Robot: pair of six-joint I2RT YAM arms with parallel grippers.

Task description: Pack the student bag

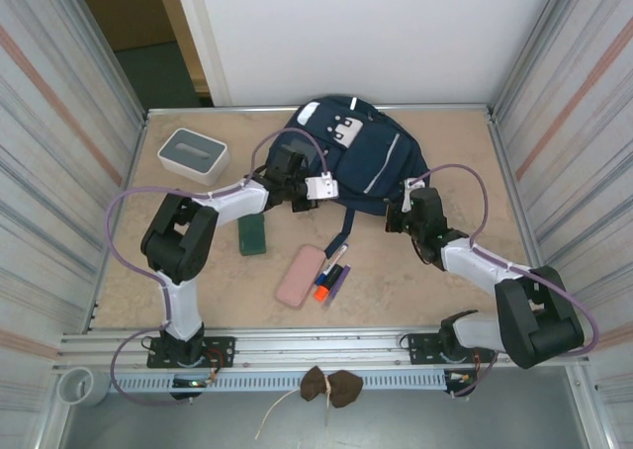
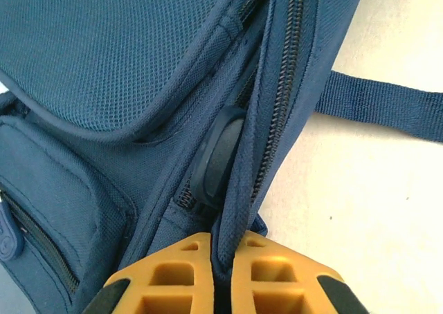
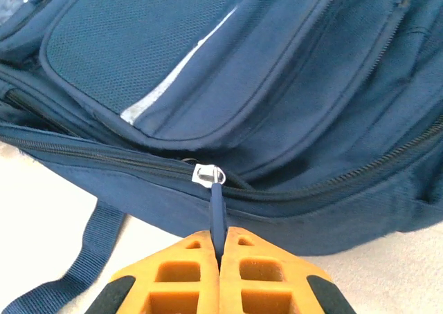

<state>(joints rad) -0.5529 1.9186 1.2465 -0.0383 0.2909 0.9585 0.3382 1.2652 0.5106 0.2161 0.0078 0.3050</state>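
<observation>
The left tool (image 2: 223,248) is pinched shut on a fabric fold (image 2: 234,189) beside the zipper (image 2: 280,113) of the student bag (image 1: 381,162), which lies at the counter's (image 1: 198,281) far middle, probably to brace it. The right tool (image 3: 220,241) is clamped on the zipper pull (image 3: 217,207), seemingly to draw it open. The bag's interior is hidden, and the 2 tools' bodies are cut off.
</observation>
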